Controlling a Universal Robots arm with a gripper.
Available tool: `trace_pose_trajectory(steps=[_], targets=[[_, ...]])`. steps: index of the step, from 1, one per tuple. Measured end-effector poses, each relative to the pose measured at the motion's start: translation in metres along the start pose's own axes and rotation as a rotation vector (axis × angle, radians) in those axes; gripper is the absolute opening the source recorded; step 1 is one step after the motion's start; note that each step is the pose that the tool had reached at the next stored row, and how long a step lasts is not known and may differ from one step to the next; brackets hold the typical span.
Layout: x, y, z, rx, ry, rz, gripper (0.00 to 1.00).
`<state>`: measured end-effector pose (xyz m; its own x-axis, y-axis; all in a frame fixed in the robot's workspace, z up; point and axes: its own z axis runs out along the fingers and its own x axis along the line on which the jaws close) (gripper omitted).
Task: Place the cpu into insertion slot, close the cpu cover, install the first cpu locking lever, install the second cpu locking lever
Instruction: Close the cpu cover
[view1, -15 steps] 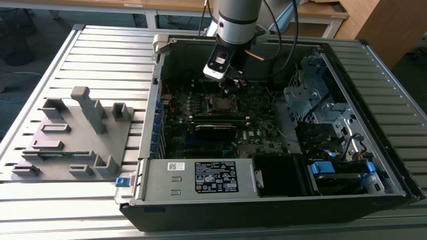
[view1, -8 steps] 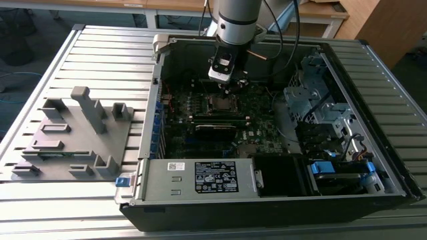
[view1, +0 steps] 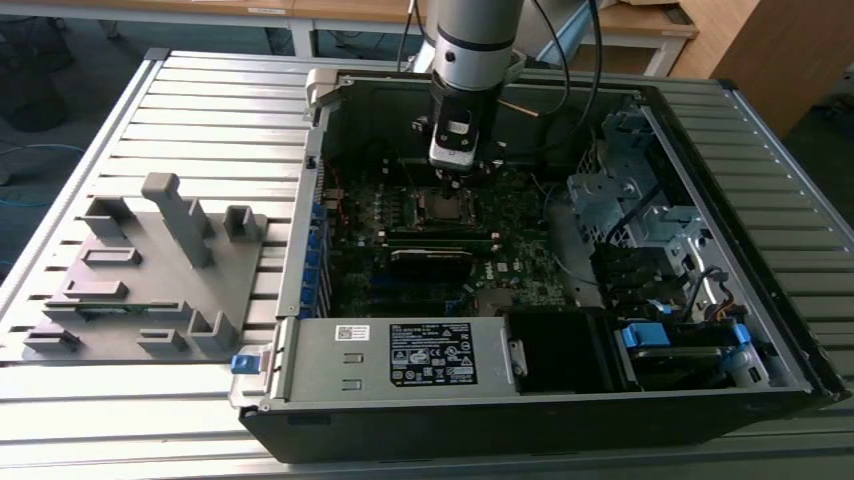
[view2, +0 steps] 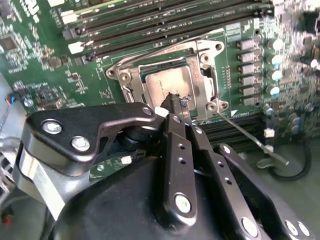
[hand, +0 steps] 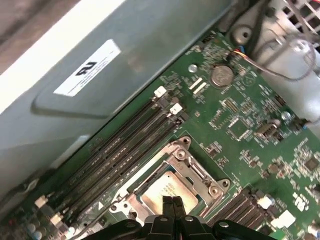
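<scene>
Cpu sits in the insertion slot, framed by the lowered cpu cover. My gripper is pinched together on nothing, its tips at the cover's edge, apparently for pressing.

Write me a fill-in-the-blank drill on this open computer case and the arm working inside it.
1. The cpu sits on the ____ motherboard.
2. The end effector, tips at the cpu, has its fingers ____.
3. The grey fixture tray lies on the exterior view's ____ of the computer case.
Missing words: green; shut; left.
</scene>
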<state>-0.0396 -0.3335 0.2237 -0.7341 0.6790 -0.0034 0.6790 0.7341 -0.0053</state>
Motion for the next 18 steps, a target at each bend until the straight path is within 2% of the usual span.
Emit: trace_pose_trajectory(steps=[18], targets=[[0.0,0.0,0.0019,-0.0012,-0.0017,-0.328,0.11]])
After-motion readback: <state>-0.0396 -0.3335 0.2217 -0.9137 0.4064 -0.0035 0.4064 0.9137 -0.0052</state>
